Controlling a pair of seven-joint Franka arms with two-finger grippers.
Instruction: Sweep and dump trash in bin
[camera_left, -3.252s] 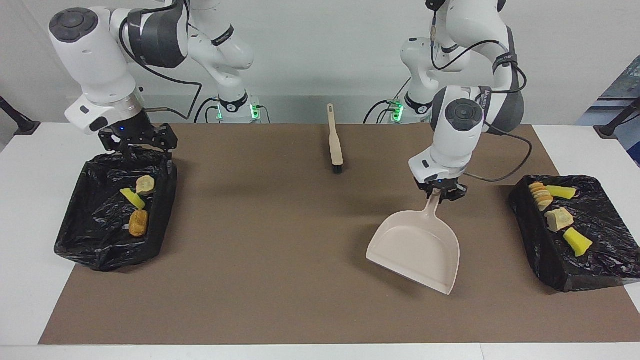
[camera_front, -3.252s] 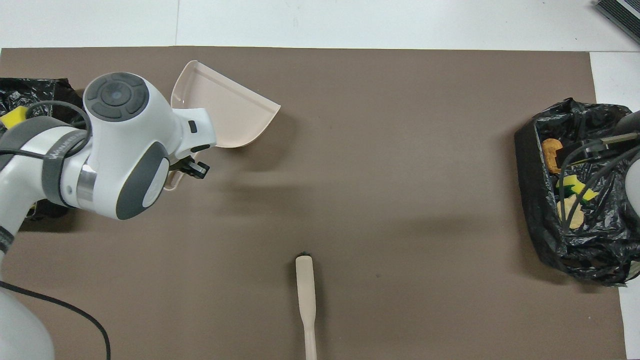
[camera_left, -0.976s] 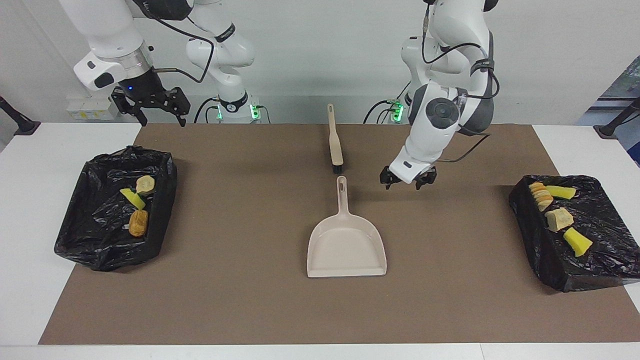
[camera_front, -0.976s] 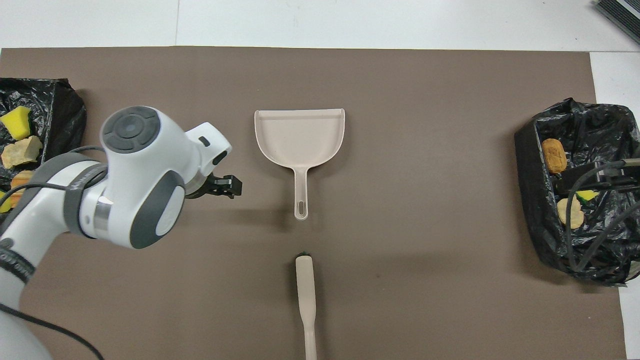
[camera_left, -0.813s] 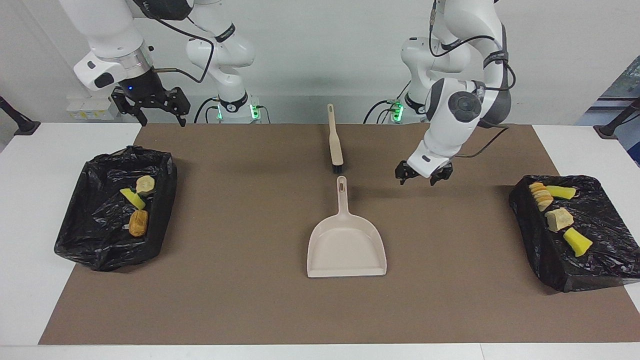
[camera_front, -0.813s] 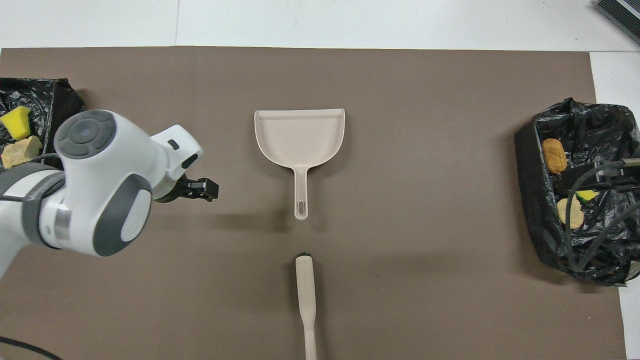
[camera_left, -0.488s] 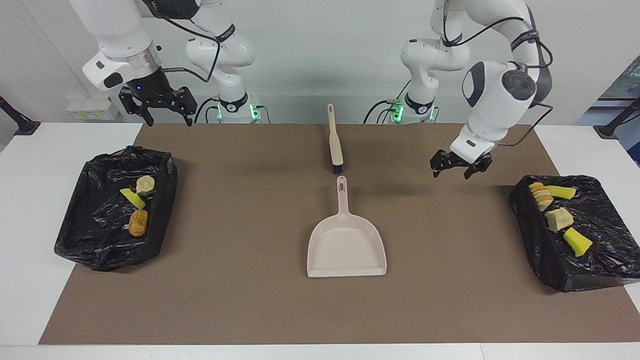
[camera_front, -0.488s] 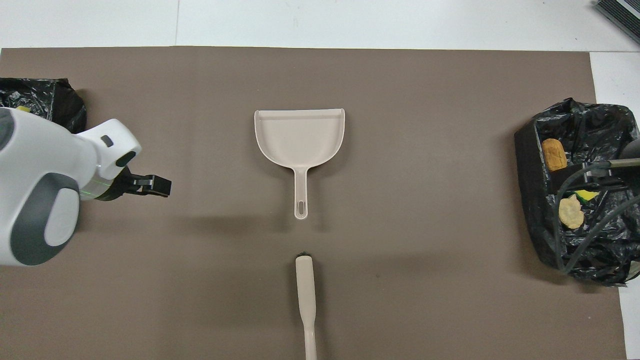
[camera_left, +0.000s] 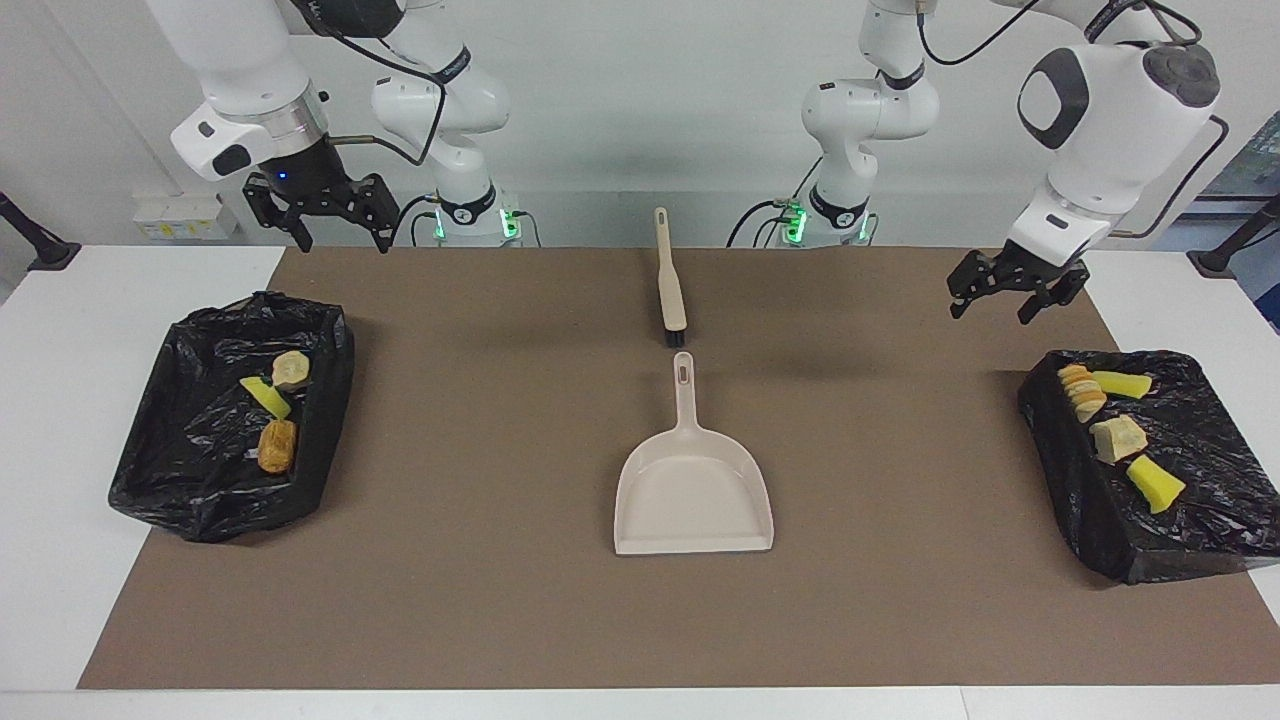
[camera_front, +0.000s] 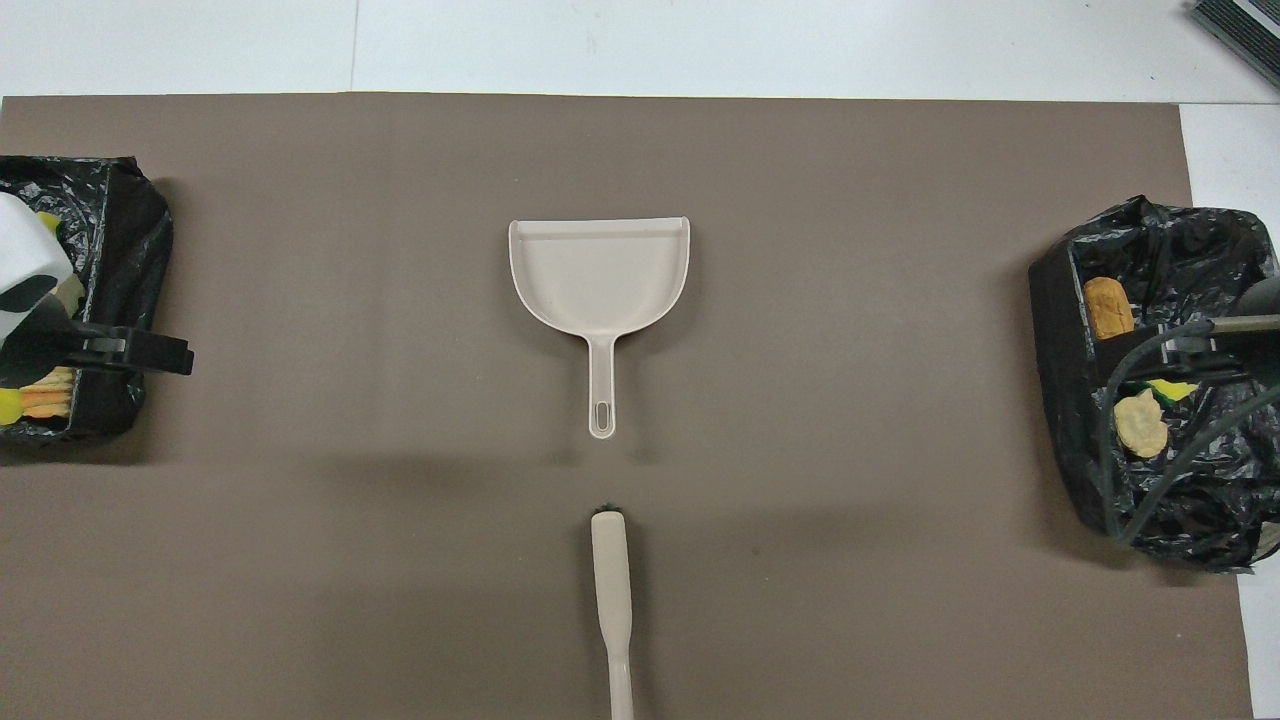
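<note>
The trash (camera_left: 1108, 411), yellow sponge wedges and tan bread lumps, lies in two black-lined bins (camera_left: 1205, 455) at the bench's two ends. A beige dustpan (camera_left: 693, 490) and brush (camera_left: 669, 283) lie mid-bench on the brown mat (camera_left: 480, 600). Left claw (camera_left: 1008, 291) and right claw (camera_left: 318, 215) hang released, empty, over the mat's two ends.

Mat (camera_left: 480, 600) open between the two bins, mid-table only dustpan (camera_left: 693, 495) and brush (camera_left: 669, 283) — both lying flat
</note>
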